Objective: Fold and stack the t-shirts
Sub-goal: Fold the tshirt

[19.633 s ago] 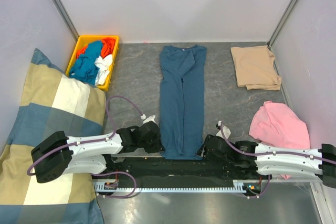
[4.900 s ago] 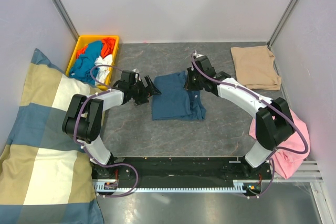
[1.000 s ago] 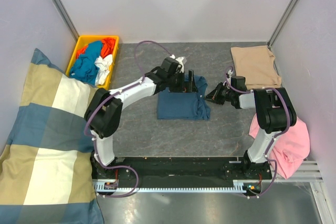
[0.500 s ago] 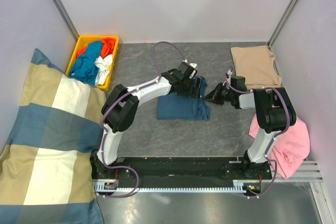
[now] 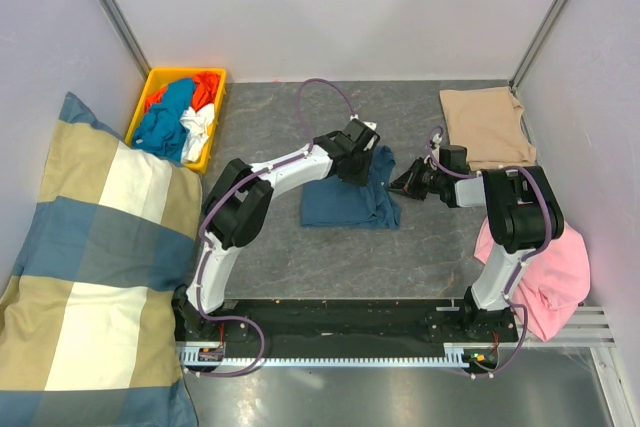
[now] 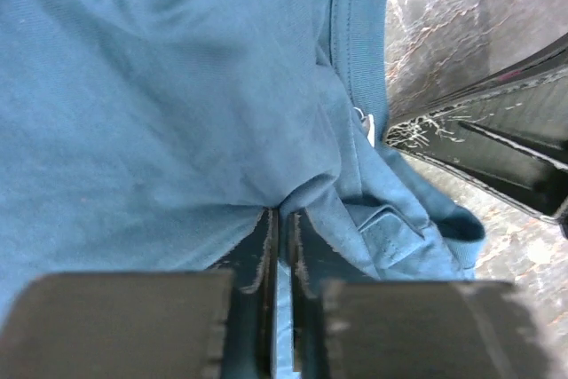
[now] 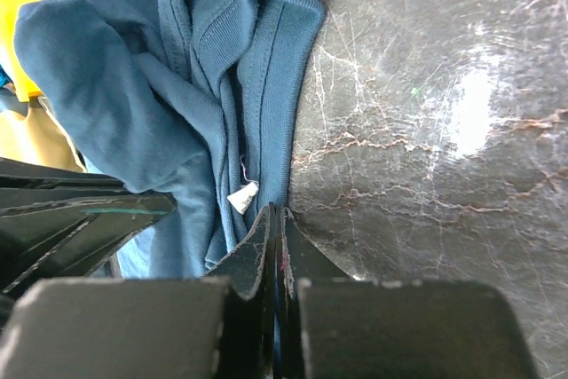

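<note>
White arm links [image 5: 285, 162], black joints [image 5: 521, 209], looping purple cables [image 5: 321, 81], and scuffed black claw fingers [image 6: 253, 259].

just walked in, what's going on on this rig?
Both arms are on the teal-blue t-shirt, which lies folded into a compact rectangle mid-table. The left gripper is shut, pinching a bunch of its cloth. The right gripper is shut at the collar edge by the tag; whether it holds cloth is unclear. The folded tan t-shirt lies apart, far right. The teal one is not yet stacked.
</note>
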